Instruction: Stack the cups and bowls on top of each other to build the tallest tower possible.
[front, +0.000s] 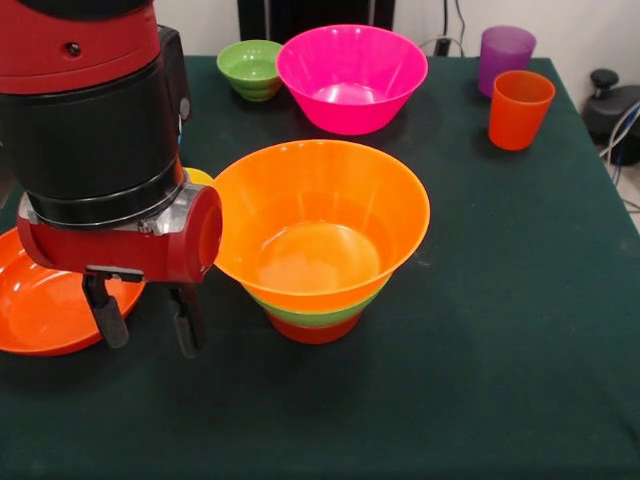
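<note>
The tower (318, 250) stands mid-table: a large yellow-orange bowl (320, 215) nested on a medium green bowl (318, 315) over a small red-orange base (315, 331). My gripper (145, 325) hangs open and empty just left of it, fingers above the cloth beside the shallow orange bowl (45, 305). The small ribbed green bowl (251, 68) and large pink bowl (351, 77) sit at the far side. The orange cup (519, 108) and purple cup (505, 55) stand far right. A yellow sliver (200, 176) shows behind my arm. The blue bowl is out of view.
The dark green tablecloth (500, 330) covers the table. Its right edge runs down past the cups, with cables and a black object (612, 105) beyond it.
</note>
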